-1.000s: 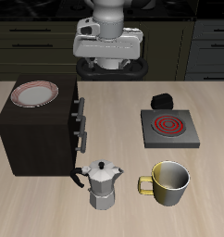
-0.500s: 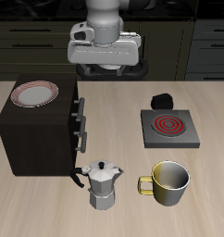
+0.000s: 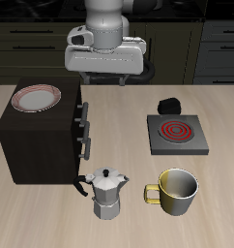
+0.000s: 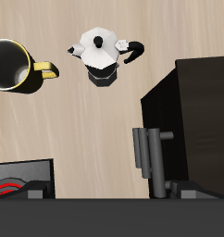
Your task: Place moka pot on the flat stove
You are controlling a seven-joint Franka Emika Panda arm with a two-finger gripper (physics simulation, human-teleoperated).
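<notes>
Nothing is held by the claw (image 3: 104, 76), which hangs high at the back of the counter (image 3: 51, 218); whether its fingers stand wide or narrow I cannot tell. The moka pot (image 3: 108, 192) stands upright near the front edge, between the dark cabinet (image 3: 37, 145) and the brass mug (image 3: 177, 191), well apart from the flat stove (image 3: 175, 134). A good approach likely descends over the knobbed lid (handle kept clear). Only the wrist view shows the pot (image 4: 104, 54) from directly above.
</notes>
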